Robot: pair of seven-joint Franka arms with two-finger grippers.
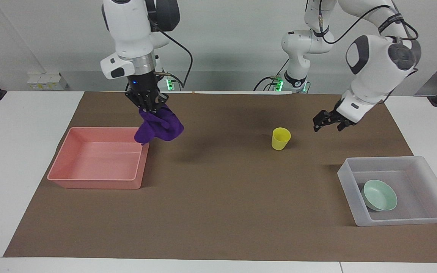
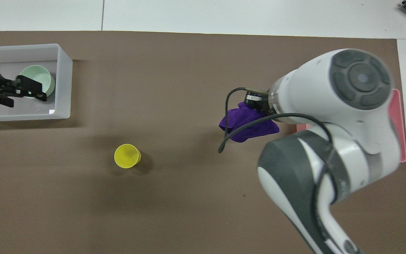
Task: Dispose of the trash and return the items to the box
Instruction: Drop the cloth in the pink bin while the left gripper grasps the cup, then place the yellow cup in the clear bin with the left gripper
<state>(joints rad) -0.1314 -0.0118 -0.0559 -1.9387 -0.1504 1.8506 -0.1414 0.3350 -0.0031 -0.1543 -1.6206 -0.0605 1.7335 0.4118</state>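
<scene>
Two white robot arms are in view, each ending in one black two-finger end effector: the right end effector [image 1: 147, 107] and the left end effector [image 1: 331, 122]. There is one crumpled deep-purple cloth rag [image 1: 159, 127], one small yellow plastic cup [image 1: 280, 138], one pale mint-green bowl [image 1: 379, 195], one shallow translucent whitish plastic box [image 1: 355, 219], one pink plastic tray [image 1: 89, 184], and one brown mat [image 1: 222, 212] on the white surface [image 1: 17, 132].
</scene>
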